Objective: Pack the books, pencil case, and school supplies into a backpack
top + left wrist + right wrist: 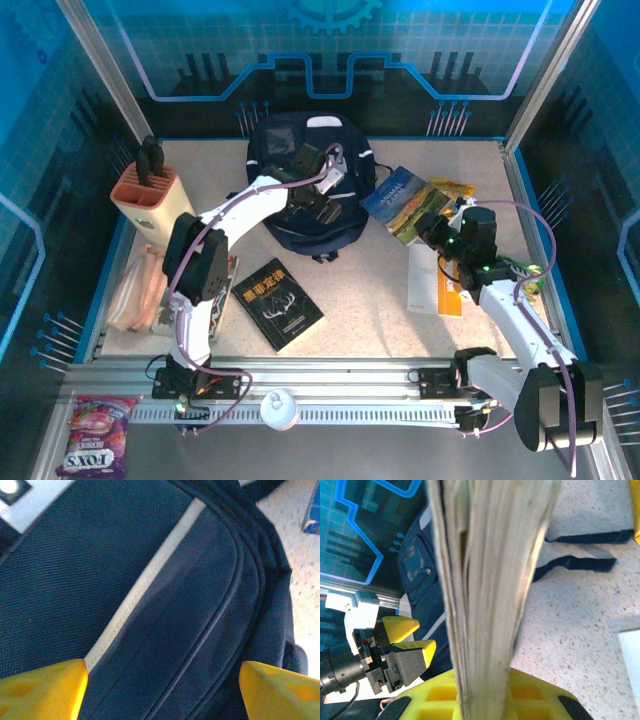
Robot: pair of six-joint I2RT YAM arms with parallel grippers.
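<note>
Left pincer (pixel 162 685): wide open, empty, over backpack (pixel 175 605).
Right pincer (pixel 485 695): clamped on landscape book (pixel 490 580).
Unpacked: black book (pixel 277 303), pencil case (pixel 135 295).

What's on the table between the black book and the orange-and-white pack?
Nothing. In the top view, the table is bare from the black book to the orange-and-white pack.

Backpack (pixel 300 235) at the far edge of the table (pixel 370 290), left gripper (pixel 312 195) above it; black book (pixel 278 303) by the near edge; right gripper (pixel 432 232) at the landscape book (pixel 395 195).
</note>
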